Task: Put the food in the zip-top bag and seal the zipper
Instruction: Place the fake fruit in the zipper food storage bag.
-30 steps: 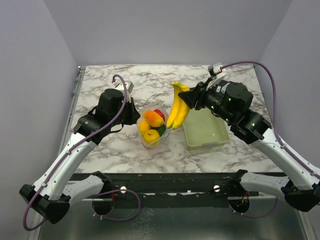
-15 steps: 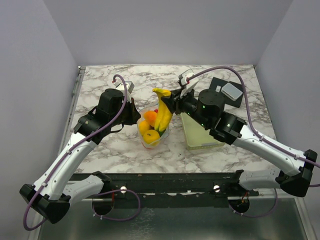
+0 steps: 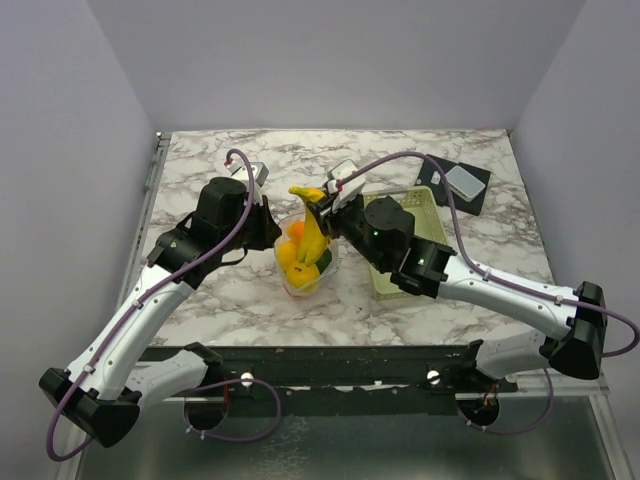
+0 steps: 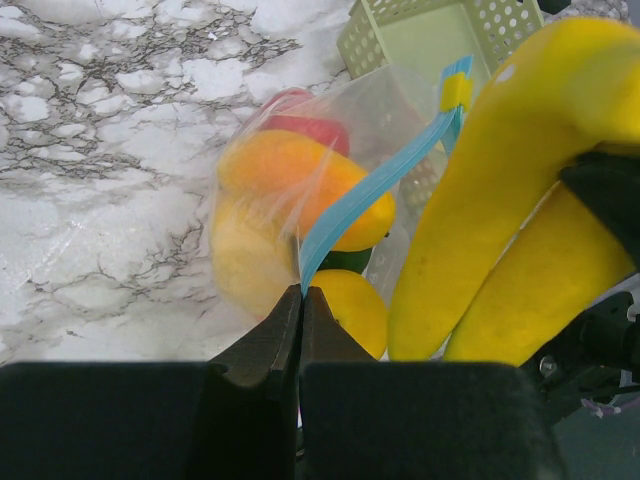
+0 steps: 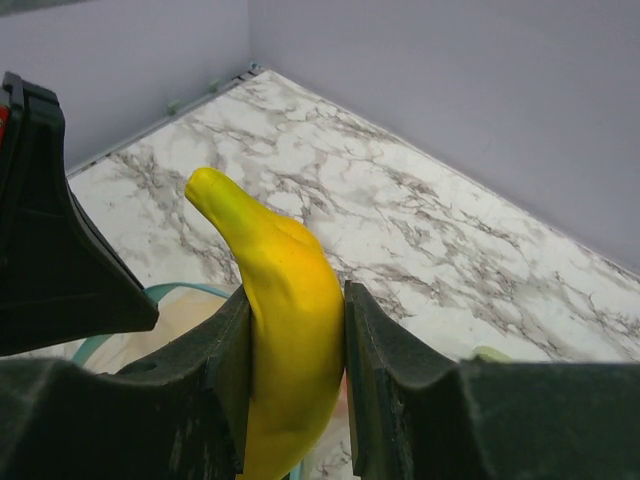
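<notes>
- White-grey marble table: fills mid-frame in the top view.
- Pale green perforated plastic basket: centre-right, just beside the bag.
- Clear floppy zip-top bag: centre of the top view, holding orange, yellow, red and green toy fruits.
- Yellow toy bananas: tilted over the bag mouth.
- Right hand: clamped on the bananas.
- Left hand: fingers together, pinching the light blue zipper strip.

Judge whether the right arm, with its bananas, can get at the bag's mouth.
Probably yes: the left tool pinches the zipper, holding the bag up, and the bananas hang over it. Fruit inside leaves little room.
</notes>
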